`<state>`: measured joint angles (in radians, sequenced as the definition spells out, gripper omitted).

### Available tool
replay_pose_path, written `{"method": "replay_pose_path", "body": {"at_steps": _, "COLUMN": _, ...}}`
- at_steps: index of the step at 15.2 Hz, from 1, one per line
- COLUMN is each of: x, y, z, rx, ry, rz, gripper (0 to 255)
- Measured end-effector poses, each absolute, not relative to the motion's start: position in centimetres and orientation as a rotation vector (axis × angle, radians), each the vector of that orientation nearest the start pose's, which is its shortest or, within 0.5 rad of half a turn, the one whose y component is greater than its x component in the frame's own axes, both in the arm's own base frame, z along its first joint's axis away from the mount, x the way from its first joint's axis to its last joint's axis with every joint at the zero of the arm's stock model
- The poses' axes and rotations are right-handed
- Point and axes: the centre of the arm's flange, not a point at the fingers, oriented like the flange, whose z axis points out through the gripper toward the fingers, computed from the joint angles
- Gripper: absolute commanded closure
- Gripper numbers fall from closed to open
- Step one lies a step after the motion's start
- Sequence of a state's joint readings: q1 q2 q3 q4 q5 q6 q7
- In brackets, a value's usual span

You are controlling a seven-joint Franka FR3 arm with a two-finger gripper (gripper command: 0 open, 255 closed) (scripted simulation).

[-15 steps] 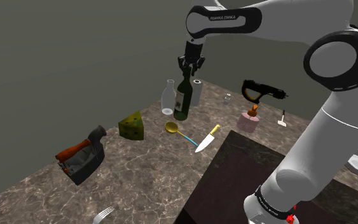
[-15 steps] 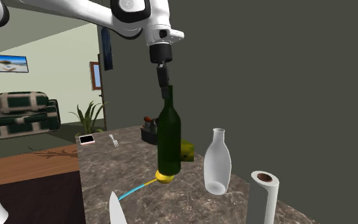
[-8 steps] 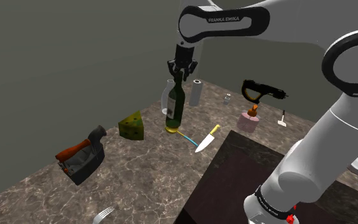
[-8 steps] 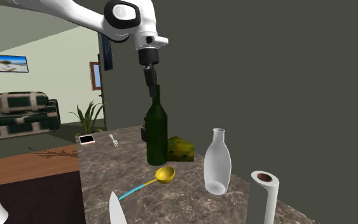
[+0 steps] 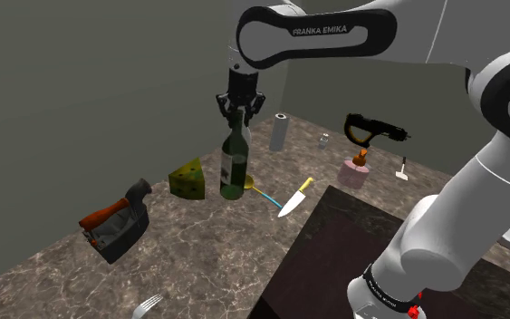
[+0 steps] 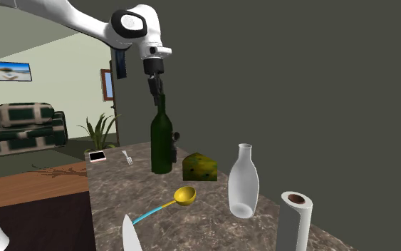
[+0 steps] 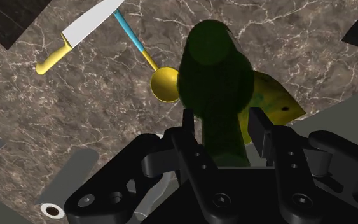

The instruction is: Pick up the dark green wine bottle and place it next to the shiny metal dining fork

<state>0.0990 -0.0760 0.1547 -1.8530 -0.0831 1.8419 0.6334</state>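
Carried the dark green wine bottle (image 5: pixel 235 168) past the yellow spoon (image 6: pixel 185 195) toward the cheese wedge (image 5: pixel 187 178) (clasped at the neck by the closed gripper (image 5: pixel 237 118)).

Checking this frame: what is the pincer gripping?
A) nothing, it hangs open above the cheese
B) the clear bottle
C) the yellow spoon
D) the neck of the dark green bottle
D: the pincer is closed on the neck of the upright green bottle; in the wrist view its fingers press against either side of that neck.
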Motion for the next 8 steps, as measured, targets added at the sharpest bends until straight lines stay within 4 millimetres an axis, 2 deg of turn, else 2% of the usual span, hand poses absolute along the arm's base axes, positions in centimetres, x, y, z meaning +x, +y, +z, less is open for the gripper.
{"method": "replay_pose_path", "body": {"at_steps": 8, "x": 49.7, "y": 23.3, "z": 55.3, "rx": -3.143, "ry": 0.572, "rz": -0.156, "gripper": 255}}
